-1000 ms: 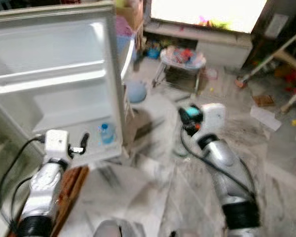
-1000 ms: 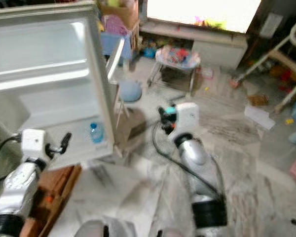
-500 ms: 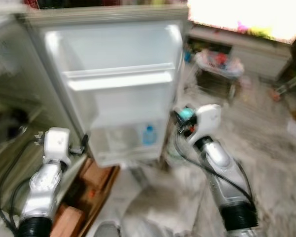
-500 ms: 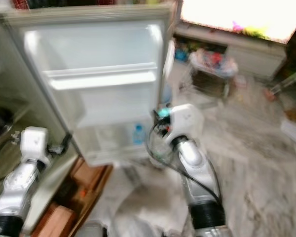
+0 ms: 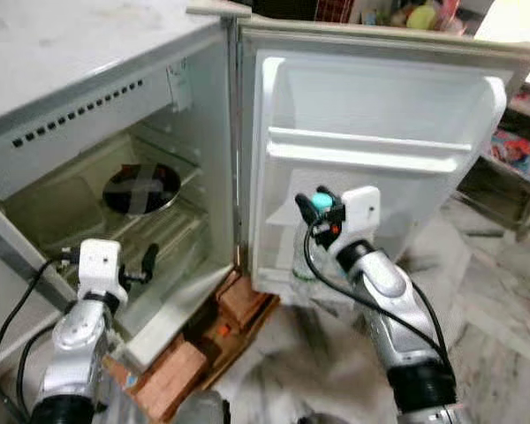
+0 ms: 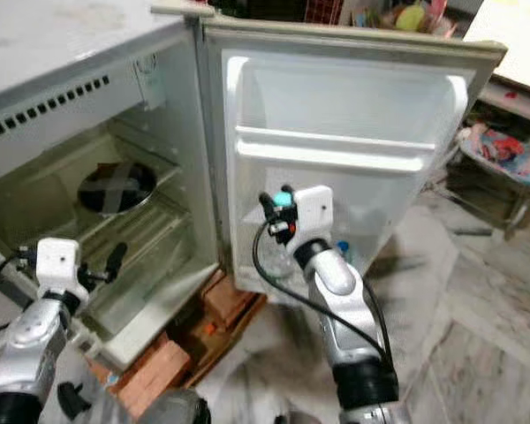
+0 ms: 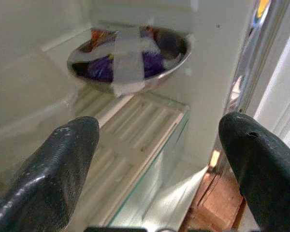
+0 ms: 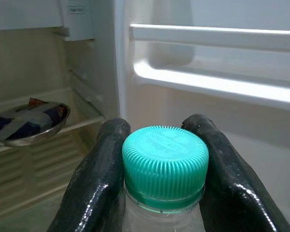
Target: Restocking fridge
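The small white fridge [image 5: 88, 79] stands open, its door [image 5: 380, 97] swung out to the right with a shelf rail [image 5: 362, 152] across it. My right gripper [image 5: 316, 205] is shut on the neck of a clear bottle with a teal cap [image 8: 165, 162], holding it upright close before the door's lower part. A second small bottle [image 6: 344, 253] stands in the door's bottom shelf. My left gripper [image 7: 157, 125] is open and holds nothing, just in front of the lower compartment. A taped-over steel bowl [image 7: 130, 53] sits on the glass shelf [image 7: 135, 130] inside.
Reddish wooden blocks [image 5: 185, 371] prop the fridge off the marble floor [image 5: 495, 300]. A low table with colourful clutter [image 5: 521, 155] stands at the right beyond the door. Fruit and other items [image 5: 406, 13] lie behind the fridge top.
The camera has swung left, bringing the fridge interior into view. The right gripper still holds the bottle, now close to the door. The left gripper now faces the open compartment.
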Available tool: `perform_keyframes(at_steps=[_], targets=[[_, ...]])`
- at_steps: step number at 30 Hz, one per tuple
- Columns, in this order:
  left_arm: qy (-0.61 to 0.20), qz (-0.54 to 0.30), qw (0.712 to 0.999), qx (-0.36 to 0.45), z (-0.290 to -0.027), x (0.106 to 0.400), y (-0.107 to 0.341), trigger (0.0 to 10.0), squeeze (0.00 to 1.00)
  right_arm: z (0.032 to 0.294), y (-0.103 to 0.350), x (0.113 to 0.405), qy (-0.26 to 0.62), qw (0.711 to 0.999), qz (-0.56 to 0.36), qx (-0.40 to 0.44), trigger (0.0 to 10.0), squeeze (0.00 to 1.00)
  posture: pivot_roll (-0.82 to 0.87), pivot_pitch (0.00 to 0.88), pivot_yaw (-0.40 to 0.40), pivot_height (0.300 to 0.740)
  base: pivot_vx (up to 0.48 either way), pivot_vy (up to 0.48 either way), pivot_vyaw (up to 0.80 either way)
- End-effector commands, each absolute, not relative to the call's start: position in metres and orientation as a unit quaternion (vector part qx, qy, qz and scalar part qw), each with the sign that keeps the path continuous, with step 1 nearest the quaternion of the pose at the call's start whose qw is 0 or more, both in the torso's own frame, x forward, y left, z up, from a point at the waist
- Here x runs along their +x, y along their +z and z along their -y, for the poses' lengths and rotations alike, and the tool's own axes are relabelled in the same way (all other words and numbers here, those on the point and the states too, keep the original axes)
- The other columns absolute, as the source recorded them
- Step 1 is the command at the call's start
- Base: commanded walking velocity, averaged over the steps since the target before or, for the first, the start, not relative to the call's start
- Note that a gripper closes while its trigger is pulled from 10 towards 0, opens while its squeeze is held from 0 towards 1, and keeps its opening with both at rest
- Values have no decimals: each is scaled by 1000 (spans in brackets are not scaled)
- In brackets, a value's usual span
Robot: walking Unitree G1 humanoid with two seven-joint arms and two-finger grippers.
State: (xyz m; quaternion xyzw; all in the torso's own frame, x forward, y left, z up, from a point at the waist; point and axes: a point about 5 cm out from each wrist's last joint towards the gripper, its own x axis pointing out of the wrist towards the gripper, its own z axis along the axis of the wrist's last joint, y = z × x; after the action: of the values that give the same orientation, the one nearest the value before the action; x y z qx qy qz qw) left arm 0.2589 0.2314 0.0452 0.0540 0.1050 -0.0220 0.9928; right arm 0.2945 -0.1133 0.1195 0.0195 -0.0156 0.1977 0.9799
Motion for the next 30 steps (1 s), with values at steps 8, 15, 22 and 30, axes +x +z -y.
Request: perform_keyframes(at_steps=[8,15,22,30], targets=[[-49,-84,994,46,-223,260,53,10000,0,120,123,297,183,983,25,6,10000,0,100,0,-39,740,297,-145,0],[-50,-86,994,45,-221,262,52,10000,0,122,123,297,186,982,25,9,10000,0,93,0,-35,740,415,-36,0],[-49,-85,994,40,-220,264,53,10000,0,117,119,296,201,979,16,16,10000,0,99,0,-35,740,200,0,0],[-46,-86,994,41,-220,263,52,10000,0,111,115,292,226,974,7,20,10000,0,104,0,-36,740,0,0,0]])
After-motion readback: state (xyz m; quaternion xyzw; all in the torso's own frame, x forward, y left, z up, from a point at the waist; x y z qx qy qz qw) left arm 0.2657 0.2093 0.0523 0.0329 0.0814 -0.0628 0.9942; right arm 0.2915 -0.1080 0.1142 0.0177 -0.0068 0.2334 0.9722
